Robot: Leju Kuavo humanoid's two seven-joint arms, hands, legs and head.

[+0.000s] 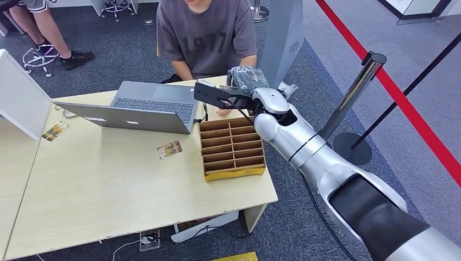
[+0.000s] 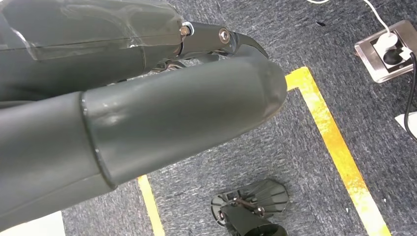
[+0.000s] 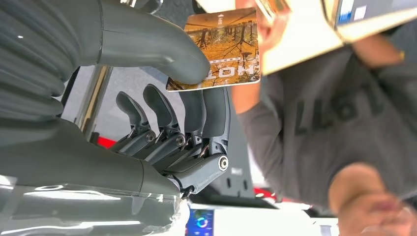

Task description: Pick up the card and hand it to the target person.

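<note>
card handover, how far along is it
Pickup looks done: the right hand pinches the card between thumb and fingers, off the table. In hand: the arm is stretched toward the seated person. Left: the person has not yet taken the card.

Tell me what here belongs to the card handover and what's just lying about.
Part of the job: card pinched by the right hand; seated person.
Lying about: laptop, cardboard divider box, two loose cards on the table.
</note>
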